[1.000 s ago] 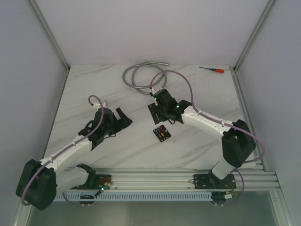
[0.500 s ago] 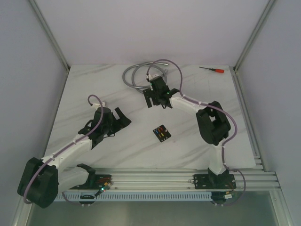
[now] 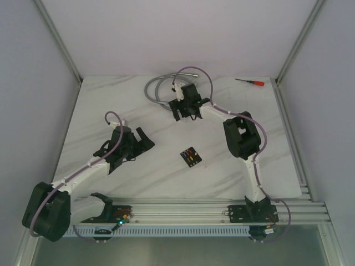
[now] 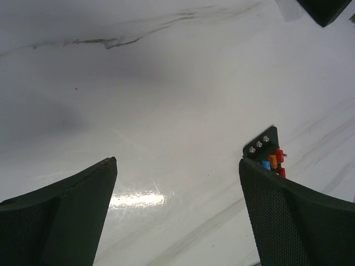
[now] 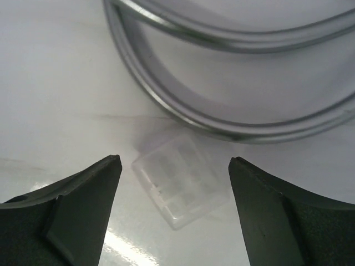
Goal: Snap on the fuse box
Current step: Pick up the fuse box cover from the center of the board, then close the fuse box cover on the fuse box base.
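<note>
The fuse box [image 3: 190, 157] is a small black block with coloured fuses, lying mid-table. Its corner shows in the left wrist view [image 4: 267, 154] beside the right finger. A small clear plastic cover [image 5: 180, 180] lies on the table just below the cable coil, between the fingers of my right gripper [image 5: 175, 166]. That gripper [image 3: 178, 113] is open, far back near the coil. My left gripper [image 3: 146, 138] is open and empty, to the left of the fuse box. In its own view [image 4: 177, 166] only bare table lies between the jaws.
A grey coiled cable [image 3: 166, 88] lies at the back of the table and curves across the right wrist view [image 5: 222, 119]. A red-handled screwdriver [image 3: 250, 82] lies at the back right. Metal frame rails border the table.
My right arm has swung away from the fuse box toward the back, to the cable coil. The left arm has barely moved.
</note>
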`<state>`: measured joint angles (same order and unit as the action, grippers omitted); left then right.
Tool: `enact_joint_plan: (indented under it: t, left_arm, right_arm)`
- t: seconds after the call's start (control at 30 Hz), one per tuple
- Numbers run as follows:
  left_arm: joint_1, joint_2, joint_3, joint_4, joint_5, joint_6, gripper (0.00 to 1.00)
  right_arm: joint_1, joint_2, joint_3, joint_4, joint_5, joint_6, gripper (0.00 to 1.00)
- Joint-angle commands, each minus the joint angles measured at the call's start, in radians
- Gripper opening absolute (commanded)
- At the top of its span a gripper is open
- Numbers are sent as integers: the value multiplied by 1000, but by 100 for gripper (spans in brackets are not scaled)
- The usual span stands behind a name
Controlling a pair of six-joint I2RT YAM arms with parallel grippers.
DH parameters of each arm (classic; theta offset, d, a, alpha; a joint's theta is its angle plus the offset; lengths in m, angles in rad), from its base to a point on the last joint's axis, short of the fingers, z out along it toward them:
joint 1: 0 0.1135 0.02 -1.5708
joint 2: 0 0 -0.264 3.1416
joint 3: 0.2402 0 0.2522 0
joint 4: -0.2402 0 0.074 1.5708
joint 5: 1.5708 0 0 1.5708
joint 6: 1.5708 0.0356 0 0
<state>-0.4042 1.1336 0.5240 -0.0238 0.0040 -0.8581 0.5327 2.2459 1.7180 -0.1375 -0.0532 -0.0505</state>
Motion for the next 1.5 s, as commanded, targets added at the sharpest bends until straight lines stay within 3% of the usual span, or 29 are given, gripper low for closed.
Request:
enact_joint_plan:
  t: [0.0,0.2,0.37,0.5,0.63,0.77,1.2,1.47]
  left_arm:
    - [8,12,19,-4,22,14,100]
    - [8,12,18,0,26,13,100]
    - [8,13,18,2,32,11,100]
    - [9,8,15,3,34,10,100]
    - [8,2,13,3,34,10,100]
    - [8,1,15,2,37,11,100]
    - [9,-27,2,6,68,2,100]
    - [7,-56,-8,7,90,-16,100]
  right_arm:
    - [9,26,20,-40,-150,-47,83]
    - [19,-35,-68,-32,-154,-61,71]
    - [28,-40,-77,-29,-83,-74,69]
    - [33,-23,-62,-25,-50,-77,60]
    - [41,-30,-67,-25,-18,-81,41]
    - [51,-107,-129,-33,1,-74,34]
    - [145,-537,-509,-192,108,102,30]
    - [244,-649,-616,-265,187,235,32]
